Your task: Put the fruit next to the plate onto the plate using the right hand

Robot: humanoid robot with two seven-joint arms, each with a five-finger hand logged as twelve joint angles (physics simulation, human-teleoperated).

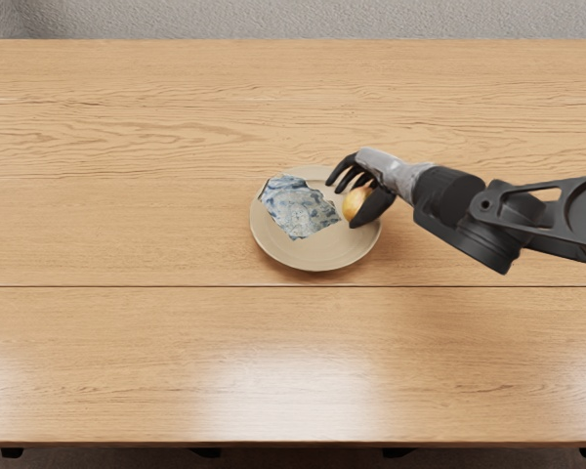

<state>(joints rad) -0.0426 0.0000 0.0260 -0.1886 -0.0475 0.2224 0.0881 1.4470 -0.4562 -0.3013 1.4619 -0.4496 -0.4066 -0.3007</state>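
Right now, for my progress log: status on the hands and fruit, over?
Right hand closed on fruit. Fruit over right side of plate, not released. Blue-grey patterned piece on plate, beside fruit. Left hand unseen.

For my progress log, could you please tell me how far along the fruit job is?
Done: the fruit is over the plate, at its right side. In hand: the right hand grips it with its fingers. Left: letting go and pulling away; I cannot tell whether it touches the plate.

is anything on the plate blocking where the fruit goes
Nothing visible does. The right hand holds the fruit over the plate's bare right side; a blue-grey patterned item lies on the plate's left half, beside the fruit, not under it.
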